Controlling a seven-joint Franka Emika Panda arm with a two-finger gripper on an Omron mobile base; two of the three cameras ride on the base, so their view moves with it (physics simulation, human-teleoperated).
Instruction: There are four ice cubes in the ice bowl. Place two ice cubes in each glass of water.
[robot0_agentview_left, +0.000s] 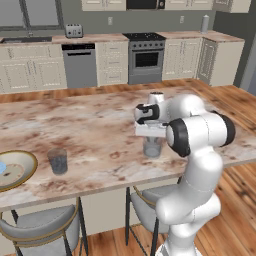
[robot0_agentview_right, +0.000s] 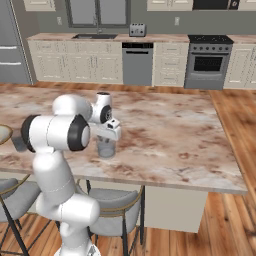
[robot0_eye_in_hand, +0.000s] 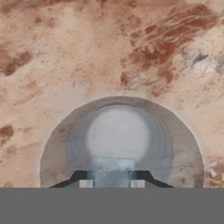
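My gripper hangs straight above one glass of water, which stands on the marble island near its front edge. In the hand view the gripper is shut on a pale blue-grey ice cube, held over the glass's round mouth. From the right base view the same gripper and glass show beside my upper arm. The second glass stands to the left, next to the ice bowl. A light blue ice cube lies in the bowl at the frame's edge.
Grey stools are tucked under the island's front edge. The island top stretches wide behind the glasses. Cabinets, a dishwasher and an oven line the far wall across the wooden floor.
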